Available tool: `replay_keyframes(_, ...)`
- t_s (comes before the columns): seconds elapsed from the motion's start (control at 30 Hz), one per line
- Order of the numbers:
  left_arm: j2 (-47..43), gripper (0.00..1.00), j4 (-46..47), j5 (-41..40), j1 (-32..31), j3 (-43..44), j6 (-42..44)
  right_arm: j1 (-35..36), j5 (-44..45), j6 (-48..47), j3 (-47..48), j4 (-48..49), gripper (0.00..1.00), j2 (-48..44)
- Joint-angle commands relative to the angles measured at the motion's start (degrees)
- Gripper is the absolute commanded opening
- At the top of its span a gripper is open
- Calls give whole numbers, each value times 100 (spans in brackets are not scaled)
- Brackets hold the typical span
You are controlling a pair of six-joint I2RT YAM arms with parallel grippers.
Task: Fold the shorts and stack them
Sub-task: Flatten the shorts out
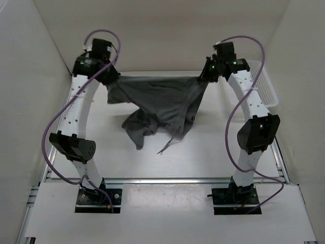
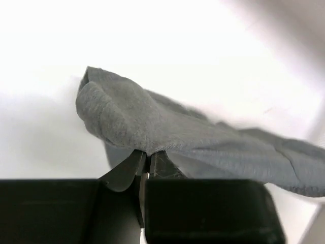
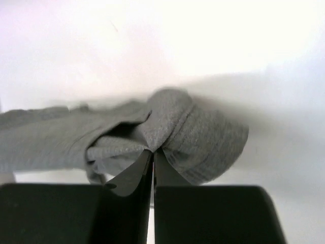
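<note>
Left hand: clenched on one upper corner of the shorts, at the far left of the counter. From its wrist we see both fingers pinched together with a fold of grey cloth caught between the tips.

Right hand: clenched on the opposite corner, far right, likewise pressed shut on a bunched fold.

Shorts: one pair, grey, hanging stretched between our two hands above the far half of the counter. The top edge is taut, and the lower part droops in crumpled folds toward the near side. We cannot tell whether it touches the counter.

Basket: white, at the far right edge, just beside the right arm, apart from the shorts.
</note>
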Motion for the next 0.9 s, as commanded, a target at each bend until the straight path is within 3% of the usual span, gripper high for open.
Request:
replay_keyframes(0.0, 11, 10, -534, 58, 642, 1401, 567, -265, -70, -347, 1334, -129, 0, -189)
replay_keyframes(0.03, 63, 10, -534, 337, 793, 1935, 568, -266, -17, -409, 1545, -129, 0, -267)
replay_keyframes(0.13, -103, 10, -456, 682, 1189, 2283, 568, -266, 106, -672, 1864, -7, 0, -759)
replay_keyframes(0.23, -689, 10, -88, 893, 1190, 1785, 568, -266, 203, -813, 971, 465, 0, -1628)
replay_keyframes(0.33, -1578, 10, 421, 1096, 1051, 425, 568, -205, 334, -954, -830, 1125, 0, -3075)
replay_keyframes(0.43, -2682, 10, 756, 1227, 813, -1639, 428, -82, 387, -1006, -2781, 1530, 0, -4227)
replay_keyframes(0.47, -2975, 19, 1001, 1289, 699, -2881, 323, -12, 387, -1007, -3238, 1532, 0, -4484)
replay_keyframes(0.5, -3247, 40, 1117, 1420, 637, -3511, 261, -11, 327, -1007, -4069, 1532, 13, -4704)
replay_keyframes(0.57, -3829, 98, 1389, 1543, 584, -5177, 7, 129, 326, -1007, -4821, 1401, 53, -5189)
replay_keyframes(0.63, -3901, 100, 1443, 1685, 584, -5756, -64, 130, 387, -849, -5552, 1182, 84, -5321)
replay_keyframes(0.67, -3805, 100, 1443, 1685, 584, -5889, -65, 130, 457, -736, -5685, 972, 85, -5322)
replay_keyframes(0.73, -3647, 100, 1443, 1483, 584, -5890, -65, 130, 685, -533, -5818, 786, 85, -5322)
replay_keyframes(0.8, -3427, 92, 1443, 1334, 584, -5584, -13, -2, 800, -225, -5766, 487, 77, -5138)
replay_keyframes(0.83, -3356, 72, 1443, 1194, 584, -5496, -12, -150, 731, -146, -5678, 416, 70, -4937)
replay_keyframes(0.87, -3199, 60, 1391, 1193, 584, -5425, 66, -239, 608, 11, -5677, 355, 55, -4831)
